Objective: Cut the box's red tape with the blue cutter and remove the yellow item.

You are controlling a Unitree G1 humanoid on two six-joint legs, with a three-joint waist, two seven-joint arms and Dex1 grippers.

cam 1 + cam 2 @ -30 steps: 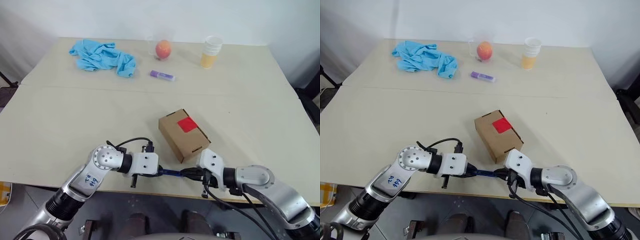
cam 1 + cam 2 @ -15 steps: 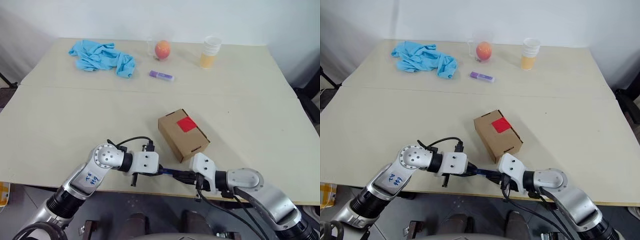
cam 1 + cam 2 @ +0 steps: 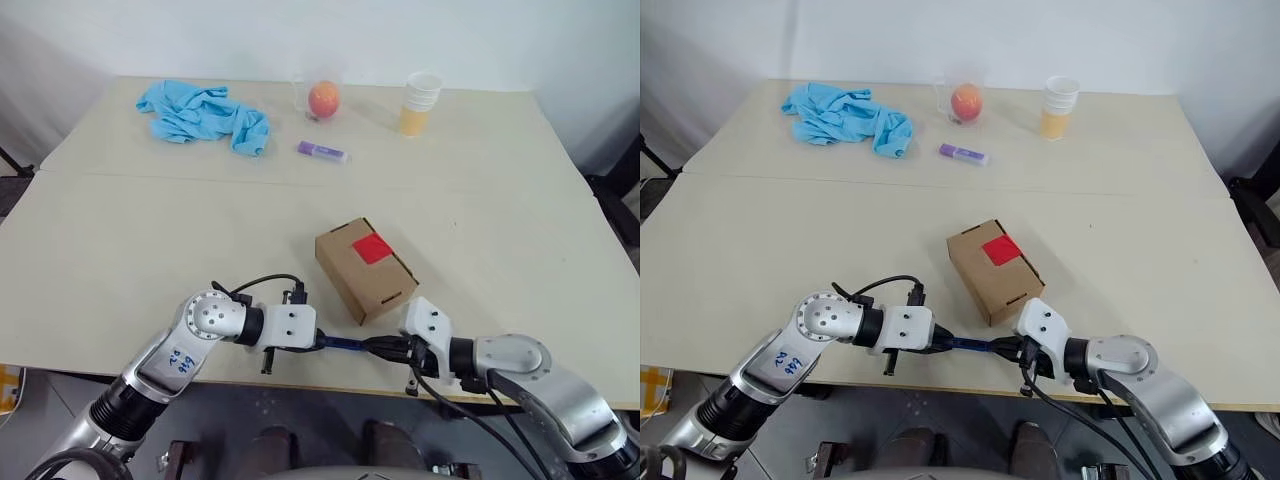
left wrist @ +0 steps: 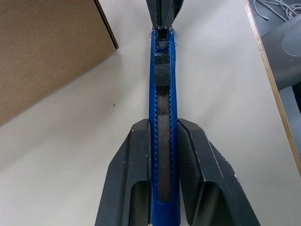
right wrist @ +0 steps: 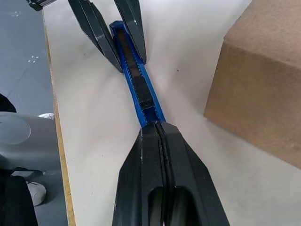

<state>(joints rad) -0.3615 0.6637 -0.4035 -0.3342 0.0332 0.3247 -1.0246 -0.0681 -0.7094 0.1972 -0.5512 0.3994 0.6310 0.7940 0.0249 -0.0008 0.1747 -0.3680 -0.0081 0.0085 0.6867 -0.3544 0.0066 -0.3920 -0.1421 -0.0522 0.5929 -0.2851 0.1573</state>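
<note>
While the left claw point(image 4: 162, 141) grasps the slim, stiff blue cutter point(image 4: 162, 108) mid-body, the clenched right claw point(image 5: 159, 129) apparently pinches its tip; the box point(image 3: 365, 268) stands just beyond.

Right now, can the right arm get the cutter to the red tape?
Probably not yet. The blue cutter is clamped at both ends: left gripper on its body, right gripper pinching the tip. The red tape itself lies uncovered on the box.

The brown box point(image 3: 365, 268), red tape point(image 3: 374, 248) seemingly intact, sits behind the blue cutter point(image 3: 342, 343).
</note>
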